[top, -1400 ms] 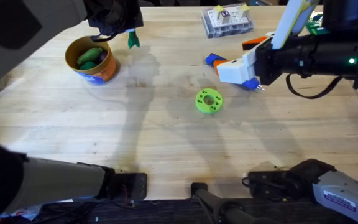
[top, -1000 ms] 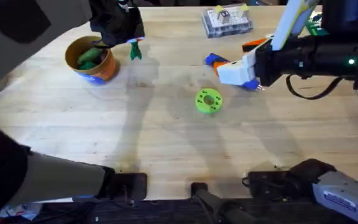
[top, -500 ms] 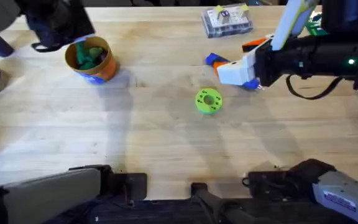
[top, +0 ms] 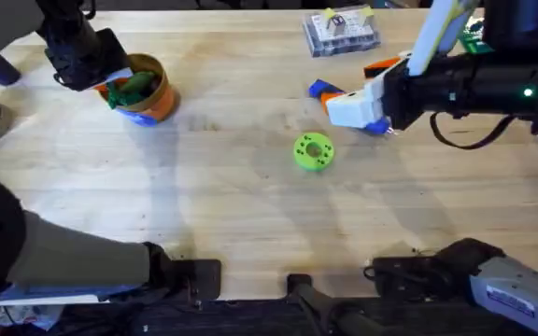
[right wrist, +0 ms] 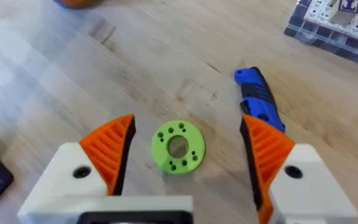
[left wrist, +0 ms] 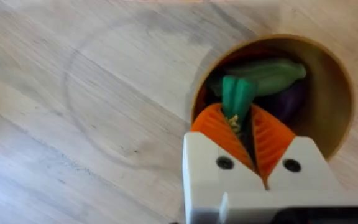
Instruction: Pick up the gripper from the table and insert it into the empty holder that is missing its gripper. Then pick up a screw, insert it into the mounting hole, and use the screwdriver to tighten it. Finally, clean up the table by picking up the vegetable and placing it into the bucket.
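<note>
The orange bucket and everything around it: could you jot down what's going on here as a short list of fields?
bucket: orange bucket, upright, far left of the wooden table
bucket contents: green and purple toy vegetables
left tool: over the bucket, shut on a green vegetable stem
right tool: open, above the green disc
nearby: blue-handled screwdriver, clear parts box

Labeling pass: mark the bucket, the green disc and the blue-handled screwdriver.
bucket (top: 157, 101), overhead view, orange side wall.
green disc (right wrist: 178, 146), right wrist view, flat top face near the centre hole.
blue-handled screwdriver (right wrist: 258, 99), right wrist view, middle of the blue handle.
</note>
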